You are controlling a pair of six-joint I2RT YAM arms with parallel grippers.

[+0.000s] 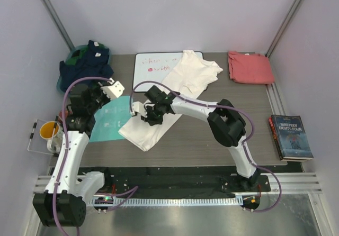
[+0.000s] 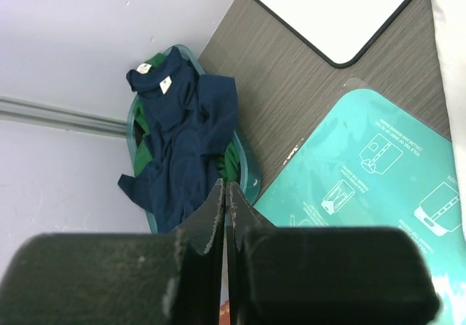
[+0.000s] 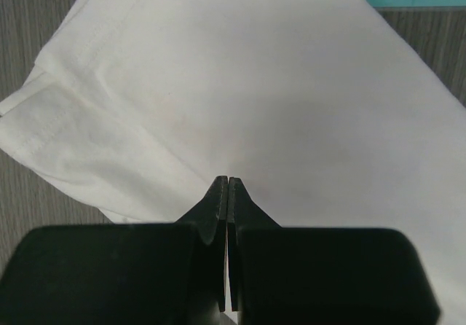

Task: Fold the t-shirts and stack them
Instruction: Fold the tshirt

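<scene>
The cream-white t-shirt [image 1: 175,90] lies slantwise across the table's middle, folded into a long band, its near end [image 3: 218,84] under my right gripper. The salmon-red t-shirt [image 1: 250,67] lies folded at the back right corner. My right gripper [image 1: 148,117] is low over the near half of the white shirt. Its jaws are shut with nothing seen between them [image 3: 228,181]. My left gripper [image 1: 99,92] hovers at the table's left side, shut and empty [image 2: 226,185], pointing toward a basket of clothes.
A teal basket [image 2: 251,166] with navy and green clothes [image 1: 87,60] stands at the back left. A whiteboard [image 1: 153,64] lies at the back under the white shirt's edge. A teal board [image 1: 109,120] lies left. Books [image 1: 290,136] are at right, and a yellow cup [image 1: 49,129] is at far left.
</scene>
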